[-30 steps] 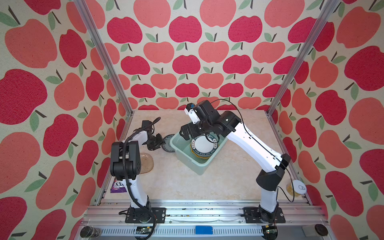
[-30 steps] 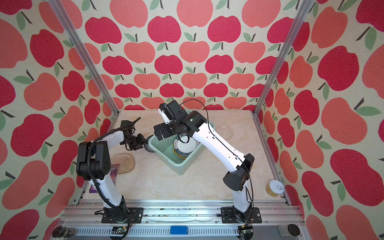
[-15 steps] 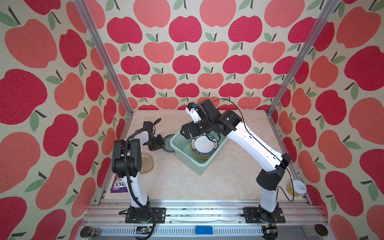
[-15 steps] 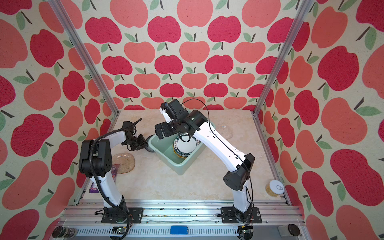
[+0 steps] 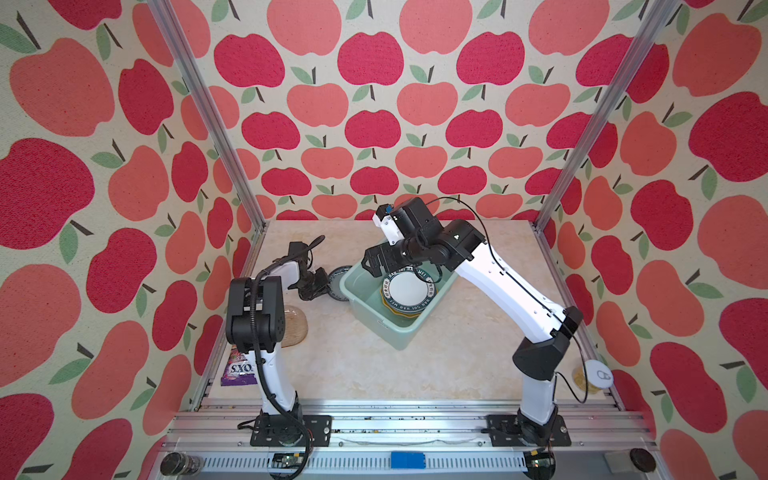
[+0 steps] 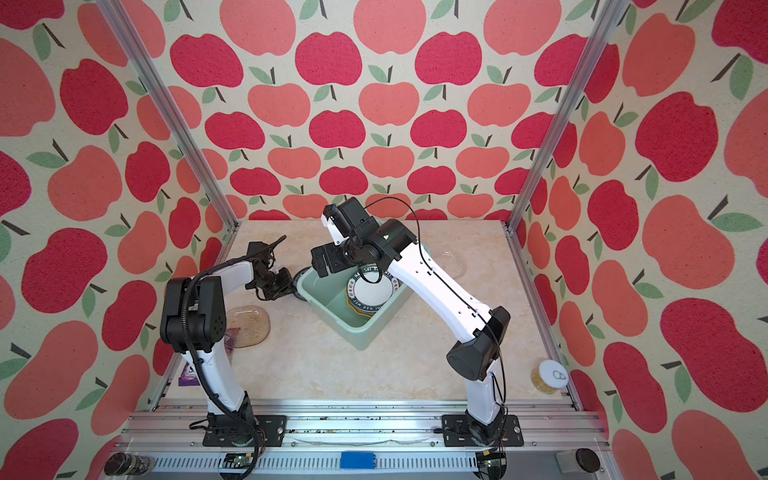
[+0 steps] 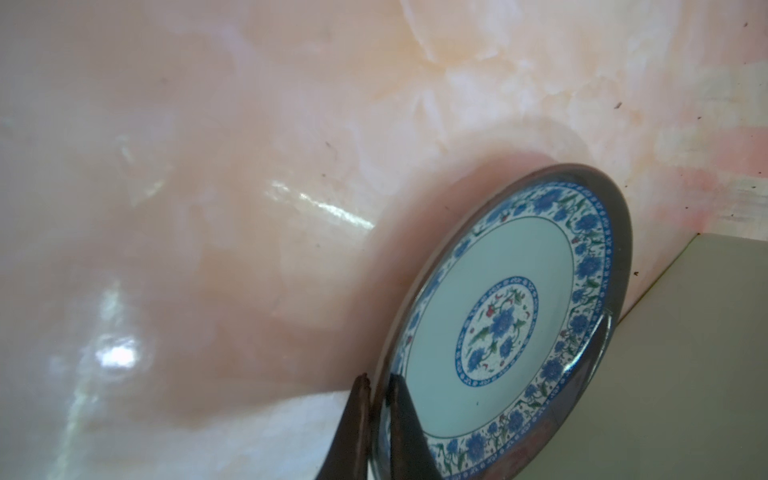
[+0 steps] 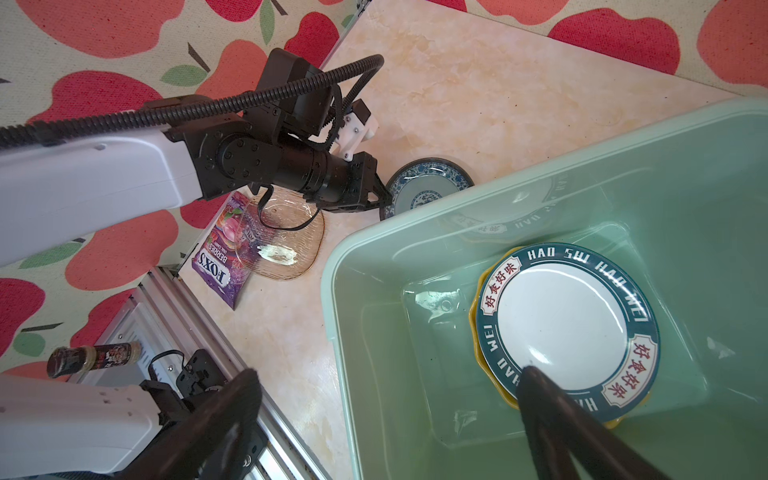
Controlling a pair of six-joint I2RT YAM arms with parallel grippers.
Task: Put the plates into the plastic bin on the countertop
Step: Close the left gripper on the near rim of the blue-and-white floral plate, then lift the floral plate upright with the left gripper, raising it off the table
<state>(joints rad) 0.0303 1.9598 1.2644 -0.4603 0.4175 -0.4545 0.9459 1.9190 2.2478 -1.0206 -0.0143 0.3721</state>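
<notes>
Rim of patterned plate (image 7: 498, 332) pinched by left hand (image 7: 379, 379), clear only in wrist view, right hand (image 8: 388, 372) spread empty over bin (image 8: 623, 166)

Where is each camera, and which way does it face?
Top views: high in front, looking down on the countertop; left arm and right arm.
Left wrist: faces the small blue plate; left gripper pinches its rim.
Right wrist: looks down into the plastic bin; open right gripper, left arm.
Shared: both wrist views show that plate and bin.
</notes>
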